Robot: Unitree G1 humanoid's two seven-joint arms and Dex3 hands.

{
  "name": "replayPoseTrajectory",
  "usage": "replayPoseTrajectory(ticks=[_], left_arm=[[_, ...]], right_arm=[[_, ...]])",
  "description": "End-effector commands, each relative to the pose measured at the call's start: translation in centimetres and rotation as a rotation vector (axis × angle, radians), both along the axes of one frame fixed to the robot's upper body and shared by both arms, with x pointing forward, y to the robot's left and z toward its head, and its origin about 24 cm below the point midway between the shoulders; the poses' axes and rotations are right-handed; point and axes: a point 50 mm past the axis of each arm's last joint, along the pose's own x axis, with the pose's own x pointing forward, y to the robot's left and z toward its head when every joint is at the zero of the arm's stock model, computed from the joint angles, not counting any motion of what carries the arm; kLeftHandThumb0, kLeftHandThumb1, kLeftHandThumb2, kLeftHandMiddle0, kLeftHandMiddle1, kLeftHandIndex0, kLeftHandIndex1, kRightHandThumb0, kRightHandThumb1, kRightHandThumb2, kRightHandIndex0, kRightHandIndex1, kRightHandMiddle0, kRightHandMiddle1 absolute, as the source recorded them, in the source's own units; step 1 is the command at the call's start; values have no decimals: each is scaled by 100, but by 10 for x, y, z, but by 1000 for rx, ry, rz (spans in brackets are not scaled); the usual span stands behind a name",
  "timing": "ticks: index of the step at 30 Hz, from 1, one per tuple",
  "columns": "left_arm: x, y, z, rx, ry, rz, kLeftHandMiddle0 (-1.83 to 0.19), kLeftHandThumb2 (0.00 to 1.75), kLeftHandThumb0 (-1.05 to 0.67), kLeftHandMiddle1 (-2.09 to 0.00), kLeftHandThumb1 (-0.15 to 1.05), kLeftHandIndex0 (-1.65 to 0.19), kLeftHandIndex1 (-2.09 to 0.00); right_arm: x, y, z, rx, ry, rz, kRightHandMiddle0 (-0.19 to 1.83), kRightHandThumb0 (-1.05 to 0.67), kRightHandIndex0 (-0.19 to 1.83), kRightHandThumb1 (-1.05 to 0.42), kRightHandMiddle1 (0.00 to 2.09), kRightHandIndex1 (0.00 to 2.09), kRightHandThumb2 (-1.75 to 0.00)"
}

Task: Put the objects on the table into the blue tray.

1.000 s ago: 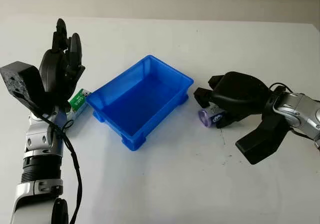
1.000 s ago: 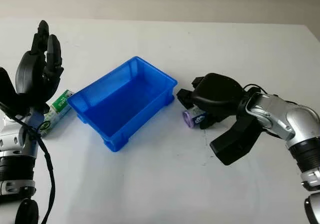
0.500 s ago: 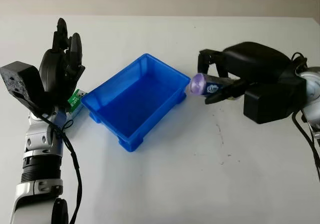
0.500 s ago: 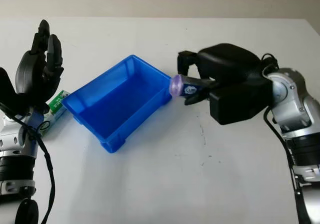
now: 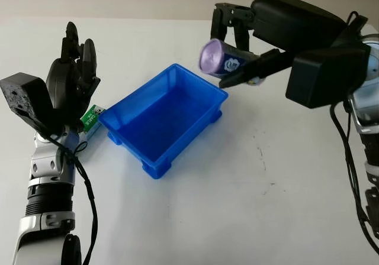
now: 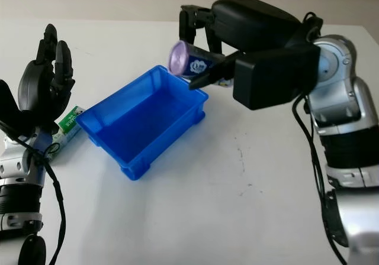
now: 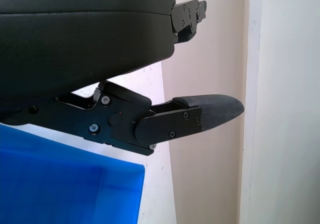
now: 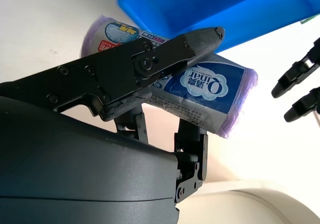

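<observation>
I have the right hand (image 5: 237, 64) up off the tabletop (image 5: 249, 206) now, its fingers clamped around the purple roll of plastic bags; a second ago that roll was still down on the tabletop just beside the tray's right side, and half a second ago it was only partly raised next to the rim. It now hangs in the air over the far right corner of the blue tray (image 5: 164, 118), lying roughly level with its purple end facing left. In the right wrist view I can read the blue and white label on the roll (image 8: 200, 91) with one finger (image 8: 165, 59) across it, so the grasp looks firm. To my eye that means the lift is done and the carry is nearly there: the roll needs to come a little further in over the tray's middle before I let go, or it may catch the rim and tip out. The tray itself holds nothing yet; its blue floor is bare. The left hand (image 5: 70, 81) stays raised at the tray's left side, holding nothing, open. Just beside that end of the tray, below the left hand, the green and white packet (image 5: 92, 118) lies on the tabletop, not yet collected.
</observation>
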Motion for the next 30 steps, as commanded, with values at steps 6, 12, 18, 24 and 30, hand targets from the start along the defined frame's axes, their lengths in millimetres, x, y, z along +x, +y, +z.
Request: replayPoseTrajectory(ticks=[6,12,18,24,30], left_arm=[[-1,-5,6,-8,-32,11,19,57,-75,-2,105,19,0],[-4,-5,5,-4,-35,30,18,58,-75,-4,105,19,-1],[-5,-5,5,-7,-35,38,17,58,-75,-5,105,18,-2],[-4,-5,5,-3,-29,28,18,58,-75,-5,105,19,-2],[-1,-6,6,-7,-30,20,19,58,-75,-1,105,19,0]], right_arm=[[23,33,-29,-69,-45,63,82,-46,104,-105,209,209,-13],[35,47,-49,-115,-34,84,64,-48,94,-105,209,209,-14],[38,50,-63,-220,-22,93,33,-54,50,-105,204,206,-12],[36,44,-62,-219,66,115,5,-67,10,-105,63,56,-19],[30,40,-55,-223,35,141,-17,-84,-17,-105,2,1,-36]])
